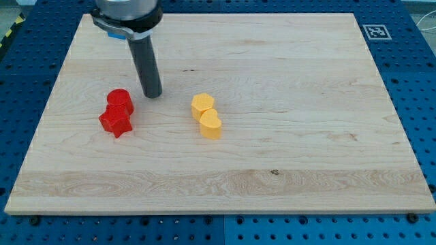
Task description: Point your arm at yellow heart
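Observation:
My tip (pixel 152 94) rests on the wooden board (pixel 306 150) in its upper left part. The yellow heart (pixel 211 124) lies near the board's middle, to the right of and below the tip, about two blocks' widths of bare wood away. A second yellow block (pixel 203 104), roughly hexagonal, touches the heart's upper left side. The tip is apart from both yellow blocks.
A red round block (pixel 120 100) sits just left of the tip, with a red star (pixel 116 122) touching it below. The arm's housing (pixel 128 15) hangs over the board's top left. A marker tag (pixel 375 31) lies off the board's top right corner.

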Robot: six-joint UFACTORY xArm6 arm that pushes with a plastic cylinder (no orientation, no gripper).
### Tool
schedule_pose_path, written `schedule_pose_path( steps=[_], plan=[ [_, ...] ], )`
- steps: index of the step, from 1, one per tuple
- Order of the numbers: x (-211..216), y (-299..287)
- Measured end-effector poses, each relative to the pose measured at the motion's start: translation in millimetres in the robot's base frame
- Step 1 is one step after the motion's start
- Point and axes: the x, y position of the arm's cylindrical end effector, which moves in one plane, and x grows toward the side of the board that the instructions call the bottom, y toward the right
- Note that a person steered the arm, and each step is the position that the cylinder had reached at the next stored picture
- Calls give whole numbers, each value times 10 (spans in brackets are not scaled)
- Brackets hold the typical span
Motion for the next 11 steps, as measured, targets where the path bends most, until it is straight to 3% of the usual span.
schedule_pose_path(
  steps=[4, 9, 11],
  plan=[
    [108, 100],
    [824, 162],
    [837, 400]
  ],
)
